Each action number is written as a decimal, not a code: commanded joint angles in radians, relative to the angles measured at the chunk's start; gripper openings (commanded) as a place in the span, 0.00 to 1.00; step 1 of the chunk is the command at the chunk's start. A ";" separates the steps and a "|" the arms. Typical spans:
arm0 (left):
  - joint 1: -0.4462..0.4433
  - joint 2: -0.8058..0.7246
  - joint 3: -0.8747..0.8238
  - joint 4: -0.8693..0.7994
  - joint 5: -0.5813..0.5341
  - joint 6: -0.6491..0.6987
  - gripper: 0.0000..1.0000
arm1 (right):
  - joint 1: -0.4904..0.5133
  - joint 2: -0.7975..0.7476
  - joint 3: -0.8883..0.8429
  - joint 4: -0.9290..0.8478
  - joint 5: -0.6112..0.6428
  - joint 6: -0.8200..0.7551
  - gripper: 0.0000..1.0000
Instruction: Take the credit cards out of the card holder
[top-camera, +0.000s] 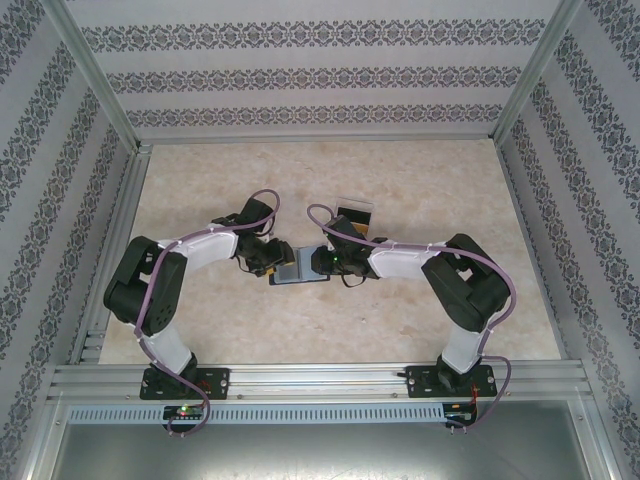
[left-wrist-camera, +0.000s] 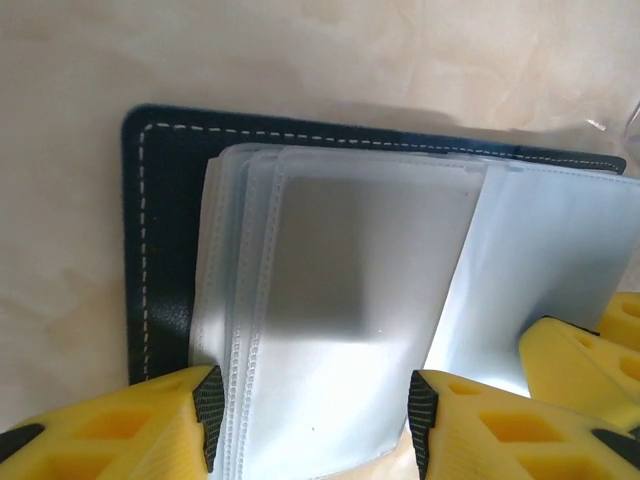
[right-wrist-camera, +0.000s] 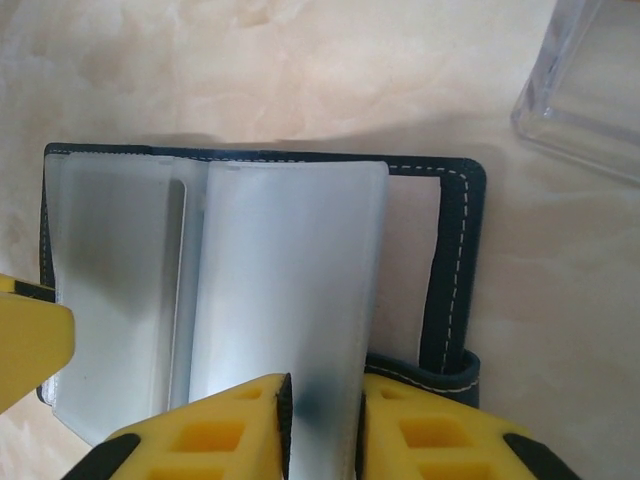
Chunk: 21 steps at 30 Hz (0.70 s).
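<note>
— Where's the card holder (top-camera: 300, 272)?
— Middle of the table (top-camera: 450, 180), lying open and flat: navy cover, white stitching, closing tab (right-wrist-camera: 455, 372) at one edge.
— And the credit cards?
— Can't tell through its frosted, fanned sleeves (left-wrist-camera: 370, 300).

The card holder (top-camera: 300, 270) lies on the table (top-camera: 430, 180), centred.
Over its left half sits the left end effector (top-camera: 266, 258), over its right the right end effector (top-camera: 332, 262); a clear box (top-camera: 356, 212) stands just behind, rightward.

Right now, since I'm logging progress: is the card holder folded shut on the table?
No, the card holder lies opened flat on the table, its frosted sleeves fanned out.
</note>
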 joint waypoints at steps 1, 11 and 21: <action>-0.009 -0.036 0.030 -0.059 -0.044 0.037 0.54 | 0.007 0.022 0.011 -0.021 -0.008 -0.005 0.23; -0.009 -0.007 0.029 -0.019 0.000 0.038 0.54 | 0.007 0.030 0.010 -0.022 -0.014 -0.001 0.14; -0.010 0.038 0.012 0.013 0.033 0.028 0.53 | 0.008 0.044 0.018 -0.019 -0.027 0.001 0.14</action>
